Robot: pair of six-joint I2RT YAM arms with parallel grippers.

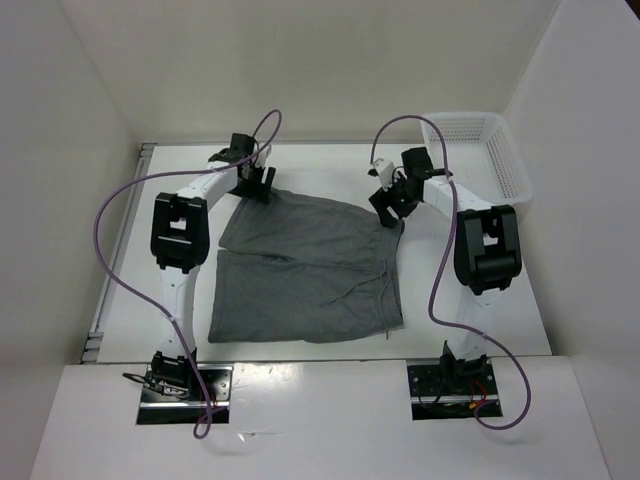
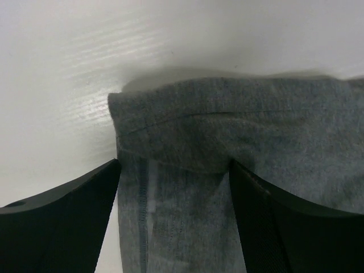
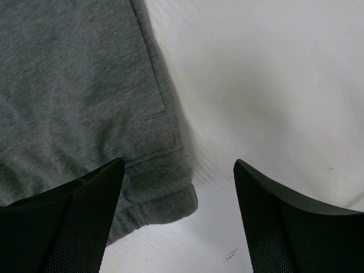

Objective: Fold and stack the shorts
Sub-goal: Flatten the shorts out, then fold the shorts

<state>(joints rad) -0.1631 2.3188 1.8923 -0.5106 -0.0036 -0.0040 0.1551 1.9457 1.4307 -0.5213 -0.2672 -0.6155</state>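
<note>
The grey shorts (image 1: 300, 265) lie spread flat on the white table between the two arms. My left gripper (image 1: 255, 182) is at their far left corner. In the left wrist view it (image 2: 174, 165) is open, and the hemmed corner of the shorts (image 2: 227, 131) lies between the two black fingers (image 2: 68, 222). My right gripper (image 1: 390, 205) is at the far right corner. In the right wrist view it (image 3: 178, 165) is open, with the shorts' corner (image 3: 85, 85) under the left finger (image 3: 68, 227) and bare table under the right one.
A white plastic mesh basket (image 1: 480, 150) stands at the back right by the wall. White walls close in the table (image 1: 480, 300) on the left, back and right. Purple cables loop above both arms.
</note>
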